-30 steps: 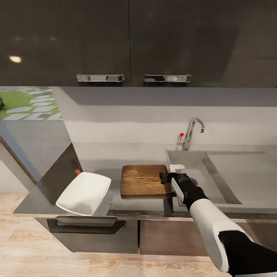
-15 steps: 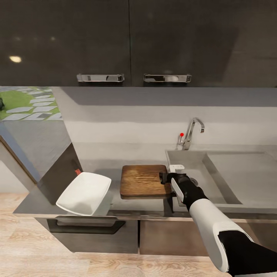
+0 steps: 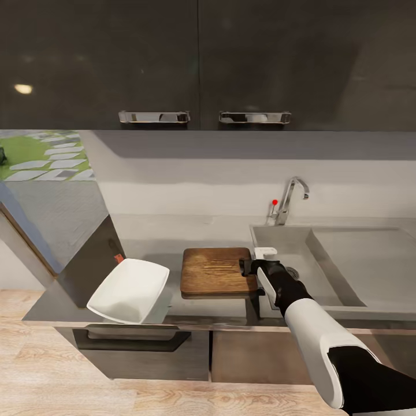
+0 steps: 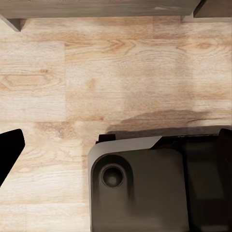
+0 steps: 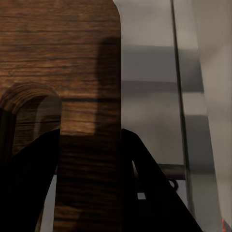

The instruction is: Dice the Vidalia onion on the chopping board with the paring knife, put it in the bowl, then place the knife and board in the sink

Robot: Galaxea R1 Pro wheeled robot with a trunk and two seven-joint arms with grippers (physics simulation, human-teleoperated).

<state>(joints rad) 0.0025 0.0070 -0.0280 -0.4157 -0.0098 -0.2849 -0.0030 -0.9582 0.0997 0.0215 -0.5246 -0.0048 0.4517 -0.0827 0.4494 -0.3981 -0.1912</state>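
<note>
Just above countertop [image 3: 173,242], dark brown grained chopping board [image 3: 212,270], R gripper [image 3: 249,267] clamped on its edge

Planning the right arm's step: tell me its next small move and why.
Probably lower the board the last bit onto the countertop, then let go of its right end. The right gripper sits at that edge, and the right wrist view shows its fingers on either side of the board's end strip. The basin lies just to the right.

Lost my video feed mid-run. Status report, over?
Right pincer straddling chopping board at its sink-side edge; grip holding. Board held slightly above countertop, beside sink. Bowl tilted at counter's front edge. Nothing blocking.
</note>
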